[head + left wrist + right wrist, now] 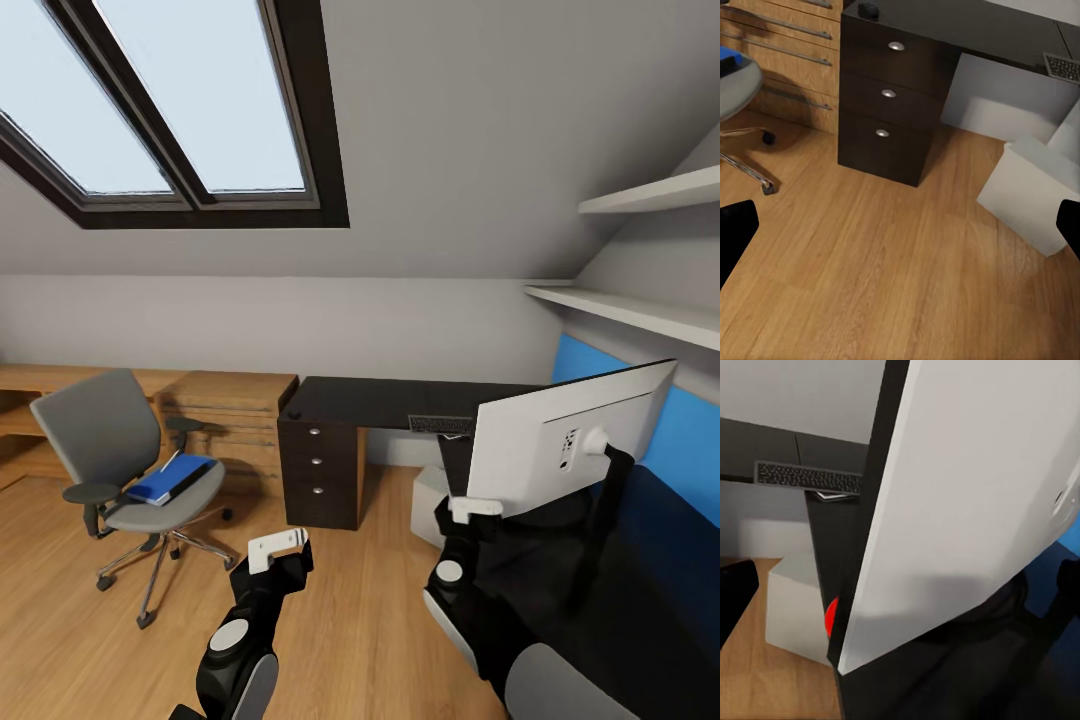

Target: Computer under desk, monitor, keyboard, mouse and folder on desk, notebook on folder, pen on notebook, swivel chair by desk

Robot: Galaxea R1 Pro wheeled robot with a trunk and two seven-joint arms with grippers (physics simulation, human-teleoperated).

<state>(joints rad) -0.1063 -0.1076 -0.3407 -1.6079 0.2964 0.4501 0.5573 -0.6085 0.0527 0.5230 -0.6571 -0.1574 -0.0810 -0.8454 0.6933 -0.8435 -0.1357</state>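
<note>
Right gripper [476,508] sat at the monitor [560,440] edge, grip unclear; left gripper [278,551] was spread, empty. Best to seat the stand squarely on the desk [400,400], clear of the keyboard [440,424]

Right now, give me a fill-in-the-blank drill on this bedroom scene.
1. The blue folder lies on the seat of the ____.
2. The keyboard lies on top of the ____.
3. The monitor turns its pale ____ to the head camera.
4. The dark pedestal has ____ drawers.

Missing words: swivel chair; desk; back; three
</note>
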